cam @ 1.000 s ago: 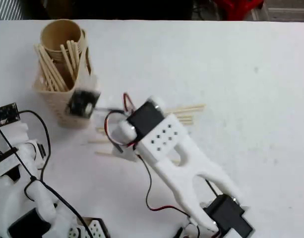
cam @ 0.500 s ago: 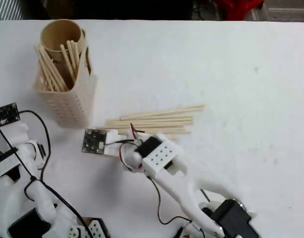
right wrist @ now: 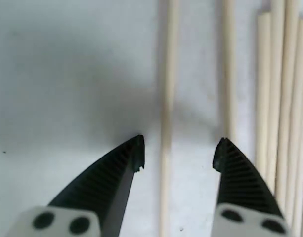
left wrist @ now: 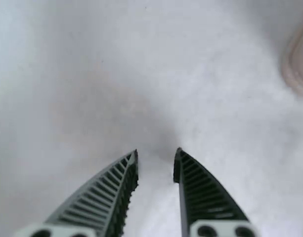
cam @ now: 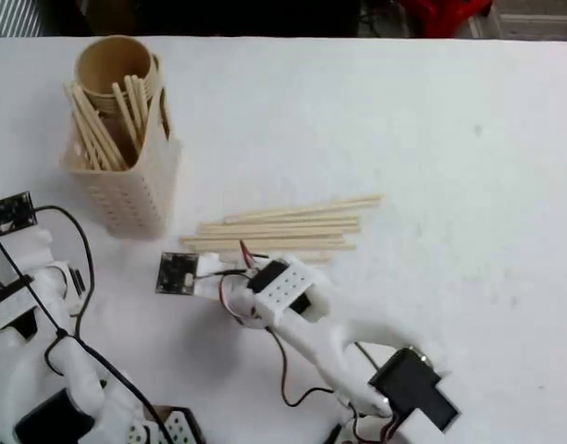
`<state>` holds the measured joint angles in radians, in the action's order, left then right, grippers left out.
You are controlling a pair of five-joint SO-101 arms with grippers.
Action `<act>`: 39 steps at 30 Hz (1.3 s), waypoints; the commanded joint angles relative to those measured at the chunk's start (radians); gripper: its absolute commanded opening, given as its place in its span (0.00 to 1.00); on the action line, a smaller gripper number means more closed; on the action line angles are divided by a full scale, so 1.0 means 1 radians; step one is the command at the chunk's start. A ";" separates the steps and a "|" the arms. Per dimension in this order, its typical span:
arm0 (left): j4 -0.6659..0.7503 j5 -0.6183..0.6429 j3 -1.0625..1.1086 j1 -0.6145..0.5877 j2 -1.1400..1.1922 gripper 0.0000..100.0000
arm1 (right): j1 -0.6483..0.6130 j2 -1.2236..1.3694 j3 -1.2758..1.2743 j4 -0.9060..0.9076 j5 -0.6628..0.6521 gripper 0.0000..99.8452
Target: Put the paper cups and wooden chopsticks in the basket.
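A cream perforated basket (cam: pixel 126 190) stands at the back left. It holds a brown paper cup (cam: pixel 117 67) and several wooden chopsticks (cam: pixel 96 125). More chopsticks (cam: pixel 283 227) lie in a loose row on the table to its right. My right gripper (right wrist: pixel 180 143) hangs open over the near edge of that row, with one chopstick (right wrist: pixel 167 98) running between its fingers and the others (right wrist: pixel 284 98) off to one side. My left gripper (left wrist: pixel 156 153) is open over bare table, with the basket's rim (left wrist: pixel 299 64) at the picture's edge.
The right arm (cam: pixel 311 319) stretches from the front centre toward the chopsticks, its wrist camera board (cam: pixel 178 273) sticking out leftward. The left arm (cam: pixel 29 324) sits folded at the front left with black cables. White table spreads to the right and back.
The right arm has drawn back from beside the basket toward the front and come down at the near edge of the chopstick row. The left arm has stayed still.
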<state>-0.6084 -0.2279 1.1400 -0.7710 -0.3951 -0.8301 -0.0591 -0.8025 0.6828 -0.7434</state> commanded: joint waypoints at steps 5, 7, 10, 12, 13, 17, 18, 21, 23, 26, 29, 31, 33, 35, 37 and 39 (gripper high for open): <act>0.021 0.008 -0.003 0.010 -0.018 0.14 | -0.002 0.081 0.121 0.134 -0.012 0.02; 0.021 0.008 -0.003 0.010 -0.018 0.14 | 0.001 0.096 0.140 0.159 -0.011 0.02; 0.021 0.008 -0.003 0.010 -0.018 0.14 | 0.010 0.068 0.143 0.171 0.026 0.02; 0.021 0.008 -0.003 0.010 -0.018 0.14 | 0.030 0.001 0.143 0.173 0.081 0.02; 0.021 0.008 -0.003 0.010 -0.018 0.14 | 0.045 -0.048 0.143 0.183 0.106 0.02; 0.021 0.008 -0.003 0.010 -0.018 0.14 | 0.090 -0.306 0.143 0.266 0.209 0.02; 0.021 0.008 -0.003 0.010 -0.018 0.14 | 0.093 -0.377 0.143 0.285 0.245 0.02; 0.021 0.008 -0.003 0.010 -0.018 0.14 | 0.094 -0.598 0.146 0.294 0.341 0.02; 0.021 0.008 -0.003 0.010 -0.018 0.14 | 0.090 -0.716 0.176 0.272 0.358 0.02; 0.021 0.008 -0.003 0.010 -0.018 0.14 | 0.088 -0.805 0.285 0.271 0.364 0.02; 0.021 0.008 -0.003 0.010 -0.018 0.14 | 0.088 -0.779 0.434 0.266 0.420 0.02; 0.021 0.008 -0.003 0.010 -0.018 0.14 | 0.087 -0.723 0.537 0.237 0.499 0.02; 0.021 0.008 -0.003 0.010 -0.018 0.14 | 0.087 -0.647 0.637 0.186 0.552 0.02; 0.021 0.008 -0.003 0.010 -0.018 0.14 | 0.087 -0.555 0.729 0.128 0.575 0.02; 0.021 0.008 -0.003 0.010 -0.018 0.14 | 0.082 -0.455 0.816 0.065 0.583 0.02; 0.021 0.008 -0.003 0.010 -0.018 0.14 | 0.068 -0.349 0.907 -0.004 0.585 0.02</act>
<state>-0.6084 -0.2279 1.1400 -0.7710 -0.3951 -0.7488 -0.5240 -0.0537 0.7841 -0.1726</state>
